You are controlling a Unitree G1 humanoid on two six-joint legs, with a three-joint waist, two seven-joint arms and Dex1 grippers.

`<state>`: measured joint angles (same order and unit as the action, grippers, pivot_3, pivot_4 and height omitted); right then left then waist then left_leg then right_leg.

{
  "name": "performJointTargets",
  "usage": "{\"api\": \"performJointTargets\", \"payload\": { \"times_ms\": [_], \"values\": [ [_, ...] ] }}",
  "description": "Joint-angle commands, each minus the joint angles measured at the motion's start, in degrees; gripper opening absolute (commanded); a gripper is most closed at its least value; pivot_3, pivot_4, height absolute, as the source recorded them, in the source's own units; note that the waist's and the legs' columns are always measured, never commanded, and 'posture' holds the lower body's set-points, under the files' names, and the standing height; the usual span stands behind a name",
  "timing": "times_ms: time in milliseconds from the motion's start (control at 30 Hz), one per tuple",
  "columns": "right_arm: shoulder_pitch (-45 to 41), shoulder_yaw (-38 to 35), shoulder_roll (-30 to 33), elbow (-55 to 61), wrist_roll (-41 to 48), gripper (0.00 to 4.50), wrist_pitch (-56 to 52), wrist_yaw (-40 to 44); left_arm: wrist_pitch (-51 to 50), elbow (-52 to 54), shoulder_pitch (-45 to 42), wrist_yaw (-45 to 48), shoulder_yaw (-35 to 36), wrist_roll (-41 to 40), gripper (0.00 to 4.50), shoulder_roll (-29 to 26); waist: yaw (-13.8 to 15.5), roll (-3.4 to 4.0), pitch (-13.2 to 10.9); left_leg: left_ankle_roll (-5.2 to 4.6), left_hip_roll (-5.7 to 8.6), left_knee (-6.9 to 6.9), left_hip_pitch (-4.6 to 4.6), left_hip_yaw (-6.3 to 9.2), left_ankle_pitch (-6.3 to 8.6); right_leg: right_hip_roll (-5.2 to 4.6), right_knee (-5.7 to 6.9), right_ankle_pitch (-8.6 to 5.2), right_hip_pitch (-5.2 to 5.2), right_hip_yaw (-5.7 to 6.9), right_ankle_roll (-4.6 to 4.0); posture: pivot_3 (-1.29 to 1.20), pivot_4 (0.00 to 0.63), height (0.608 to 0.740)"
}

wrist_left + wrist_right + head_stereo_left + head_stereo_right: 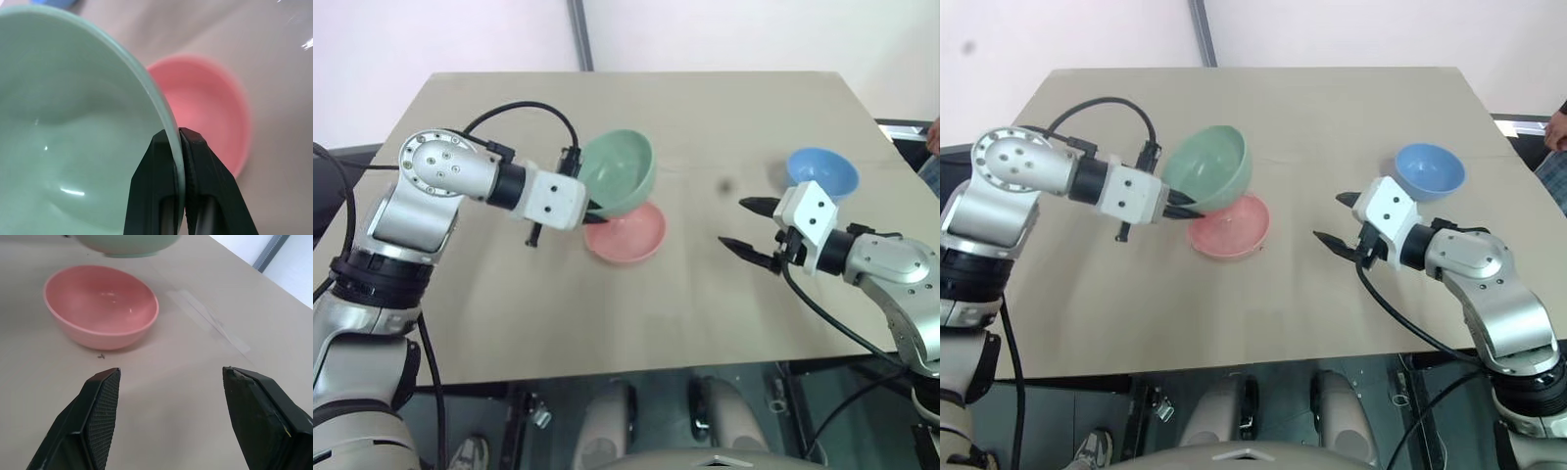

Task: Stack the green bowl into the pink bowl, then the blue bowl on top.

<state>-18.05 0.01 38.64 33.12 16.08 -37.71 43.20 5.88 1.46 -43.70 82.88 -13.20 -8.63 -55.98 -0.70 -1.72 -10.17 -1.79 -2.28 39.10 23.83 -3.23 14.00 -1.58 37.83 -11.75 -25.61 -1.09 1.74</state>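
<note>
My left gripper (595, 209) is shut on the rim of the green bowl (623, 172), which hangs tilted in the air just above and behind the pink bowl (628, 237). The left wrist view has both black fingers (155, 191) pinching the mint rim, with the pink bowl (205, 103) beyond. That pink bowl sits upright on the tan table (636, 313) near its middle. Off to the right rests the blue bowl (823, 171), upright on the table. My right gripper (751, 228) hovers open between the pink and blue bowls, holding nothing, fingers (100, 406) wide apart.
A strip of clear tape (208, 318) lies flat on the table behind the pink bowl. The table's front edge (636, 370) runs just below both arms. A person's hand (1557, 127) shows at the far right edge.
</note>
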Motion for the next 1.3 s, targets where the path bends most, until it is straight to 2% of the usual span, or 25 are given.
{"api": "performJointTargets", "payload": {
  "times_ms": [33,133,200,233,400,433,467,600,700,967,1000,1067,1100,1200,1233,1267,1300],
  "values": [
    [0.07,-1.84,1.01,0.58,0.29,3.65,1.99,-0.36,0.11,2.7,1.01,0.41,0.72,-0.78,1.52,0.81,0.01,0.0,0.0,0.0,-0.01,0.05,-0.01,0.0,0.0,0.01,0.05,-0.01,0.0,-0.01,-0.02,0.0,0.15,0.74],
    [0.63,-2.17,1.41,0.02,0.05,3.65,2.42,-0.66,0.39,2.42,0.84,-0.77,0.16,0.57,2.88,2.92,0.13,0.0,0.0,0.0,-0.01,0.12,0.0,0.03,0.0,0.05,0.1,-0.01,0.01,0.0,-0.03,0.0,0.15,0.74],
    [1.23,-2.64,1.75,-0.13,-0.23,3.65,2.53,-0.94,-0.66,2.3,0.97,-1.61,0.84,1.09,3.63,3.2,0.1,0.0,0.0,0.0,0.0,0.13,0.0,0.02,0.0,0.05,0.09,-0.01,0.01,-0.01,-0.03,0.0,0.15,0.74],
    [1.66,-3.37,2.07,-1.49,-0.83,3.65,3.38,-1.29,-5.67,2.98,0.69,-2.62,2.66,-0.72,4.08,2.79,0.09,0.0,0.0,0.0,0.0,0.13,0.01,0.01,0.0,0.05,0.08,-0.01,0.01,-0.02,-0.02,0.0,0.15,0.74],
    [-1.77,-3.51,3.18,-14.96,-5.87,3.65,10.16,-3.91,-26.05,5.75,1.32,-11.82,13.36,-11.28,4.08,4.22,-0.07,-0.01,-0.01,-0.01,-0.01,0.12,0.02,0.0,0.0,0.05,0.05,0.12,-0.01,-0.05,0.2,0.0,0.15,0.74],
    [-3.43,-2.92,3.39,-18.72,-7.06,3.65,11.91,-4.08,-29.59,5.78,2.48,-13.59,17.33,-17.63,4.08,6.73,-0.18,0.01,0.0,-0.01,-0.01,0.13,0.01,-0.01,0.0,0.05,0.06,0.11,-0.01,-0.06,0.2,0.0,0.15,0.74],
    [-4.96,-2.19,3.76,-22.23,-8.36,3.65,13.86,-3.97,-28.75,5.75,4.24,-14.33,20.39,-20.68,4.08,8.66,-0.17,0.01,0.0,-0.01,-0.01,0.13,-0.04,-0.05,0.0,0.05,0.06,0.12,-0.01,-0.13,0.2,0.0,0.15,0.74],
    [-13.03,0.32,4.42,-38.26,-12.92,3.65,20.78,-3.69,-29.23,11.0,15.47,-15.34,25.19,-21.35,4.08,7.37,-1.13,0.05,0.0,-0.01,-0.01,0.08,-0.09,-0.09,0.0,0.06,0.09,0.15,-0.02,-0.22,0.25,0.0,0.15,0.74],
    [-19.09,2.28,4.87,-50.22,-16.21,3.65,24.31,-3.33,-29.0,16.88,23.65,-10.96,27.98,-26.32,4.08,6.03,-1.39,0.04,-0.01,0.0,-0.07,0.04,-0.02,-0.08,0.0,0.11,0.03,0.16,-0.06,-0.17,0.22,0.0,0.15,0.74],
    [-32.12,7.11,2.54,-76.52,-20.8,3.65,29.34,1.31,-37.83,23.04,28.82,-13.56,32.63,-35.41,4.08,2.66,-1.57,0.03,-0.05,-0.01,0.0,0.03,-0.07,-0.14,0.0,0.02,0.01,0.04,-0.03,-0.23,0.01,0.0,0.15,0.74],
    [-33.25,7.52,2.19,-78.78,-21.33,3.23,30.11,1.58,-38.25,23.65,29.45,-13.86,32.92,-35.77,4.15,2.37,-1.57,0.03,-0.05,-0.01,-0.01,0.03,-0.08,-0.14,0.0,0.03,0.02,0.04,-0.03,-0.25,0.0,0.0,0.15,0.74],
    [-34.54,8.06,1.77,-81.21,-21.97,3.11,31.33,2.21,-38.84,24.43,30.35,-14.23,33.32,-36.3,4.15,1.99,-1.64,0.03,-0.05,-0.01,-0.01,0.02,-0.07,-0.12,0.0,0.04,0.02,0.05,-0.03,-0.23,0.01,0.0,0.15,0.74],
    [-35.0,8.21,1.59,-82.0,-22.18,2.55,31.93,2.3,-38.83,24.68,30.67,-14.54,33.46,-36.29,4.15,1.98,-1.66,0.05,-0.06,-0.01,-0.02,0.01,-0.06,-0.14,0.0,0.06,0.01,0.11,-0.04,-0.25,0.05,0.0,0.15,0.74],
    [-36.01,8.26,1.15,-83.51,-22.84,1.34,34.0,2.35,-38.5,25.1,31.51,-15.7,33.64,-36.02,4.15,2.05,-1.66,0.05,-0.06,-0.01,-0.02,-0.01,-0.06,-0.15,0.0,0.06,0.0,0.28,-0.06,-0.27,0.02,0.0,0.15,0.74],
    [-36.04,8.36,1.2,-83.27,-23.2,0.73,35.22,2.28,-38.35,25.18,31.81,-16.04,33.7,-35.9,4.15,2.13,-1.67,0.05,-0.06,-0.01,-0.02,-0.01,-0.06,-0.15,0.0,0.06,0.0,0.28,-0.05,-0.28,0.02,0.0,0.15,0.74],
    [-35.75,8.58,1.37,-81.98,-23.49,0.31,36.49,2.69,-38.09,25.18,32.21,-16.47,33.83,-35.63,4.15,2.25,-1.66,0.06,-0.06,-0.01,-0.02,-0.01,-0.06,-0.15,0.0,0.05,0.0,0.28,-0.05,-0.28,0.02,0.0,0.15,0.74],
    [-35.44,8.67,1.52,-80.69,-23.64,0.14,37.26,3.12,-37.8,25.16,32.54,-16.91,33.95,-35.4,4.15,2.36,-1.66,0.05,-0.06,-0.01,-0.02,-0.01,-0.06,-0.15,0.0,0.05,0.0,0.26,-0.06,-0.27,0.05,0.0,0.15,0.74]
  ]
}}
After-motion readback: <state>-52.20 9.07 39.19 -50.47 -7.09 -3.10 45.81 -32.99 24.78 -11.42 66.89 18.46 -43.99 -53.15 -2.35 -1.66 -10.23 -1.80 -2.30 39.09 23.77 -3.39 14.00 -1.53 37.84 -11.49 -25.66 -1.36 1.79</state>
